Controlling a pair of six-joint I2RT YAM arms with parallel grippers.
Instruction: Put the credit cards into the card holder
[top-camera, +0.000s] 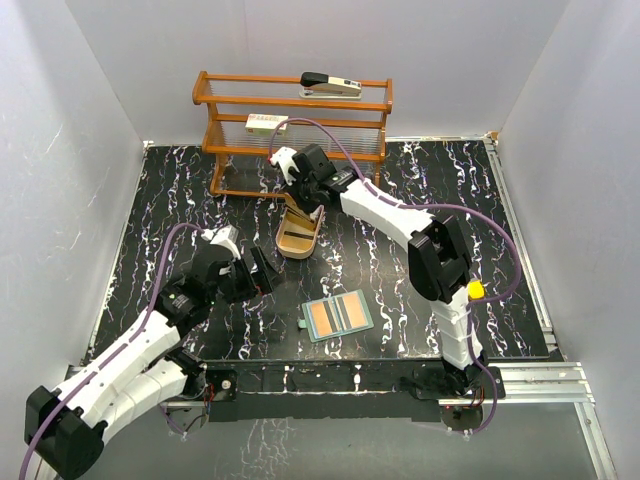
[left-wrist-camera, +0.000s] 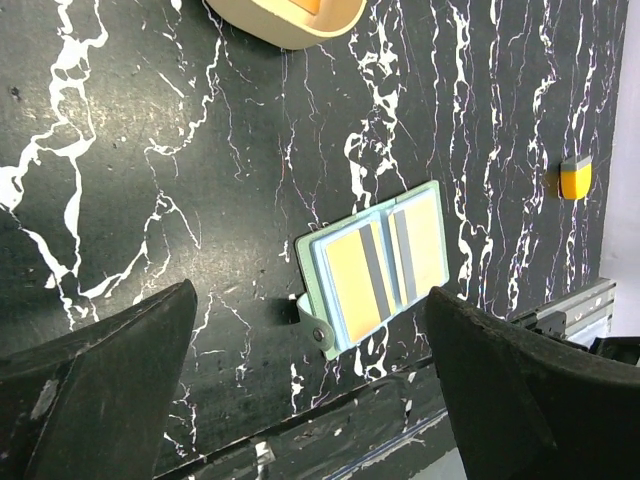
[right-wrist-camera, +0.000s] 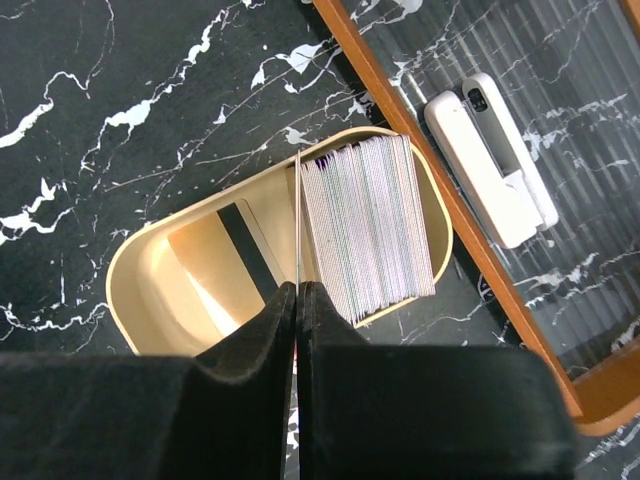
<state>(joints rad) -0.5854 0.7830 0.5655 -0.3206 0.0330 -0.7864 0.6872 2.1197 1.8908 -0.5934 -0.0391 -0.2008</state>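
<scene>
The sage-green card holder (top-camera: 338, 316) lies open on the table with gold-orange cards in its clear pockets; it also shows in the left wrist view (left-wrist-camera: 385, 265). My left gripper (top-camera: 250, 272) is open and empty, low over the table to the left of the holder, its fingers (left-wrist-camera: 110, 360) spread wide. My right gripper (top-camera: 305, 200) is over the tan oval tray (top-camera: 298, 240) and is shut on one thin credit card (right-wrist-camera: 298, 215), seen edge-on. A stack of several credit cards (right-wrist-camera: 370, 225) stands on edge in the tray (right-wrist-camera: 130, 270), and a gold card (right-wrist-camera: 215, 260) leans inside.
A wooden rack (top-camera: 295, 120) stands at the back with a stapler (top-camera: 330, 84) on top and a white labelled box (top-camera: 265, 122) on its shelf. White enclosure walls surround the table. A yellow block (top-camera: 475, 290) sits on the table beside the right arm.
</scene>
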